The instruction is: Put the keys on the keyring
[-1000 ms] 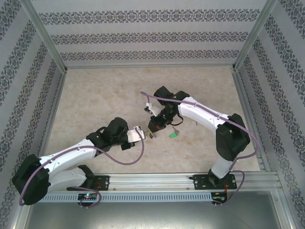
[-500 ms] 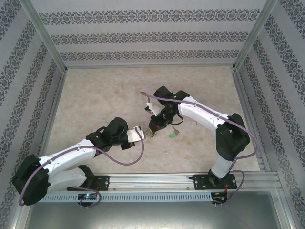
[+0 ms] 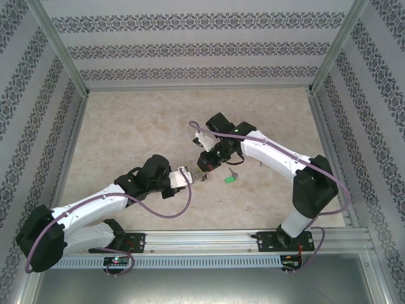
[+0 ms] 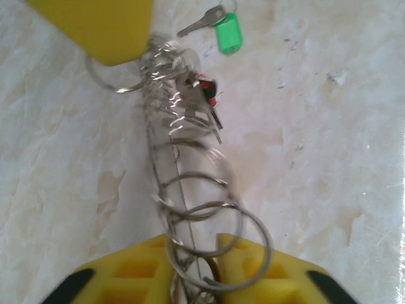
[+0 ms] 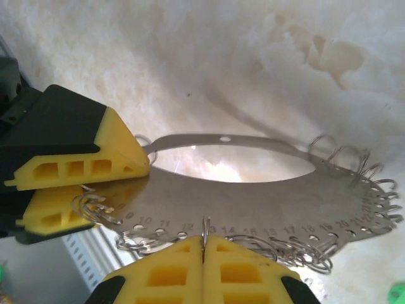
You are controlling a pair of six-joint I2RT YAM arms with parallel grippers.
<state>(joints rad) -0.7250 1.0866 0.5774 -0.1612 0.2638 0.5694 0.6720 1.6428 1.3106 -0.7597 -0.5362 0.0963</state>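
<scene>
Left wrist, one keyring point(image 4: 183, 196), one green key point(image 4: 228, 33), one red key point(image 4: 207, 88), right pincer point(image 5: 204, 244) clenching keyring, left pincer point(image 4: 196, 244) unclear

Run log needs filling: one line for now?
right gripper shut on keyring; left gripper astride keyring, grip unclear; green key on table

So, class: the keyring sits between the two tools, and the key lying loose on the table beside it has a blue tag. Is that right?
Not quite: the tag on the loose key is green, not blue, as the left wrist view shows. The keyring does sit between the left tool and the right tool, with that key on the table beside it.
</scene>
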